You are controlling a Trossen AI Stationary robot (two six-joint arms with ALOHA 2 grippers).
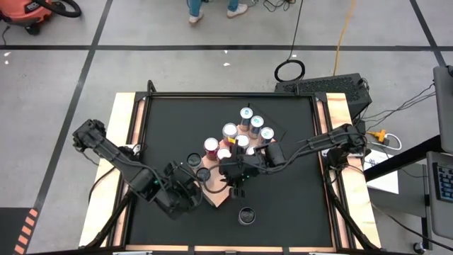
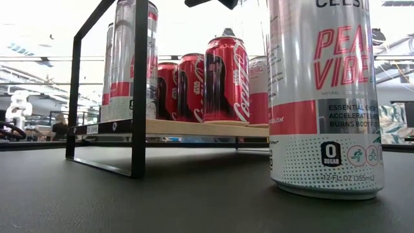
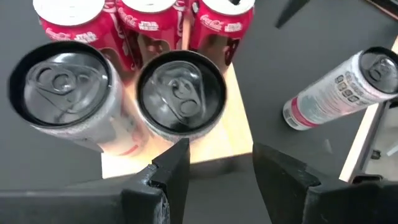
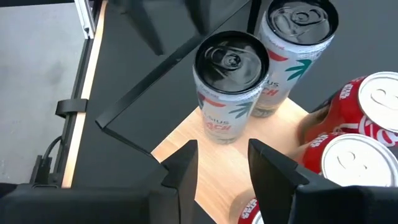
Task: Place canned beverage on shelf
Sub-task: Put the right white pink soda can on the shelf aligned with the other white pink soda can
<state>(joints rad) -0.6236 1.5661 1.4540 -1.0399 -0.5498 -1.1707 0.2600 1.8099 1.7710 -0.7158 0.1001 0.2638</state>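
Note:
The shelf (image 1: 212, 191) is a light-brown board in a black frame, standing slantwise mid-table. On it stand red cola cans (image 2: 226, 81) and two tall white cans with dark tops (image 3: 180, 93) (image 3: 59, 81) near its near corner. Another tall white canned beverage (image 1: 246, 214) (image 2: 323, 97) stands upright on its base on the black tabletop, near the front edge. My left gripper (image 3: 221, 171) is open and empty just off the shelf's near corner, facing the two tall cans. My right gripper (image 4: 224, 165) is open and empty over the board, facing the same two cans (image 4: 230, 68).
Several silver-topped cans (image 1: 256, 122) stand at the shelf's far end. The shelf's black frame (image 2: 139, 90) rises above the board. There is bare black tabletop (image 1: 297, 205) to the right and at the front. A person's feet (image 1: 212, 10) show on the floor beyond the table.

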